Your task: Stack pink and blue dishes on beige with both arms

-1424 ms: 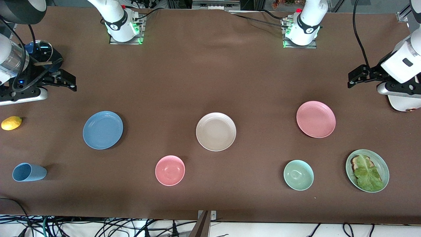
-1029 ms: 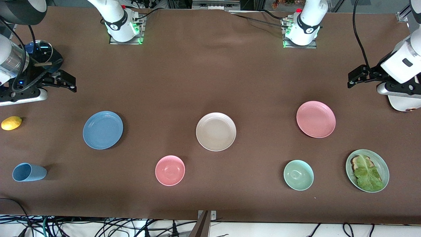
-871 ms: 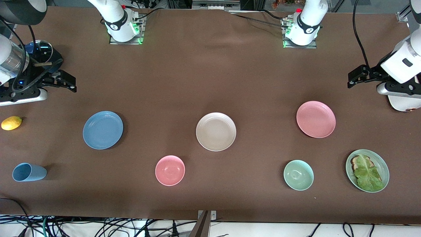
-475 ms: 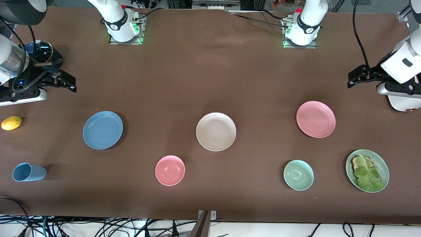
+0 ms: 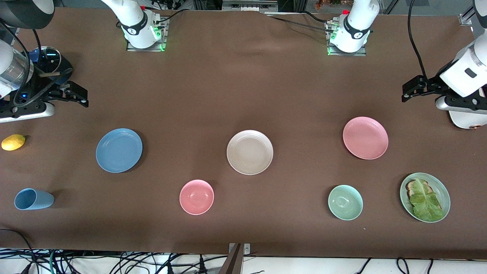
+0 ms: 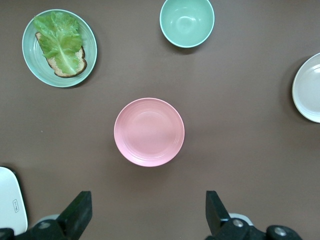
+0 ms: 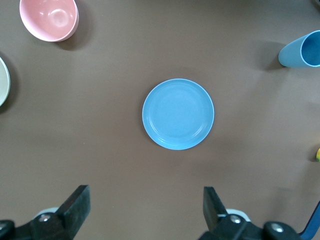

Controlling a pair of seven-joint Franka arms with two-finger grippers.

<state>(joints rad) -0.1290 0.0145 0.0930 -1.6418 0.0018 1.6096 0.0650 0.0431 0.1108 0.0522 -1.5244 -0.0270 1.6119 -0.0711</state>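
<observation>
The beige plate (image 5: 250, 152) lies mid-table. The blue plate (image 5: 119, 150) lies beside it toward the right arm's end, and also shows in the right wrist view (image 7: 178, 114). The pink plate (image 5: 365, 137) lies toward the left arm's end and also shows in the left wrist view (image 6: 149, 132). All three plates are bare and apart. My right gripper (image 5: 84, 96) hangs open over bare cloth at its end of the table, with nothing between its fingers (image 7: 76, 202). My left gripper (image 5: 405, 92) hangs open and empty over bare cloth at its own end, its fingers (image 6: 80, 210) spread wide.
Nearer the front camera stand a pink bowl (image 5: 196, 197), a green bowl (image 5: 345, 202), a green plate (image 5: 446, 194) with toast and lettuce, and a blue cup (image 5: 33, 199) on its side. A lemon (image 5: 13, 142) lies at the right arm's end.
</observation>
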